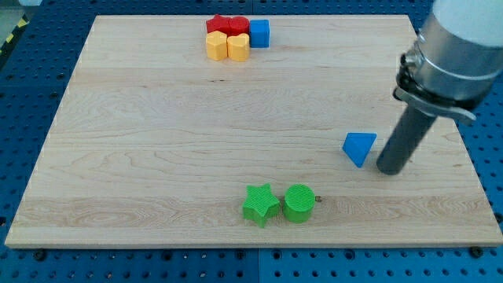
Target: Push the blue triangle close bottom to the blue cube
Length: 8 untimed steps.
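Note:
The blue triangle (359, 148) lies on the wooden board at the view's right, a little below mid-height. The blue cube (259, 33) sits at the view's top, at the right end of a cluster of blocks. My tip (390, 170) rests on the board just to the right of the blue triangle and slightly below it, very close to its right edge. The rod rises up and to the right toward the arm's grey body (456, 47).
Left of the blue cube, touching it, are two red blocks (226, 24) with two yellow blocks (227, 46) just below them. A green star (260, 204) and a green cylinder (299, 203) sit side by side near the view's bottom centre. The board (157, 141) lies on a blue perforated table.

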{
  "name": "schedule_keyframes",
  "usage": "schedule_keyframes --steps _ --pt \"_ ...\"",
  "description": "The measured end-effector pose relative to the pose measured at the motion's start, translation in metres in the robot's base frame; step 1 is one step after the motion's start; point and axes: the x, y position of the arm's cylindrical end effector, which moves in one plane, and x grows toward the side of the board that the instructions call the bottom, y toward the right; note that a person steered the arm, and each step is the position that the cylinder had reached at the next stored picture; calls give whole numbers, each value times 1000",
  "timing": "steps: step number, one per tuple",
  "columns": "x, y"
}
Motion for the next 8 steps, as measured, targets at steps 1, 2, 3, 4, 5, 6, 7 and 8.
schedule_keyframes --steps 1,2,3,4,5,6,7,8 --pt "-31 -52" --pt "-42 -69" --pt "-41 -67" --pt "-74 -99" --pt "-122 -128" --pt "-117 -106" --pt "-64 -85" --pt "-47 -100"
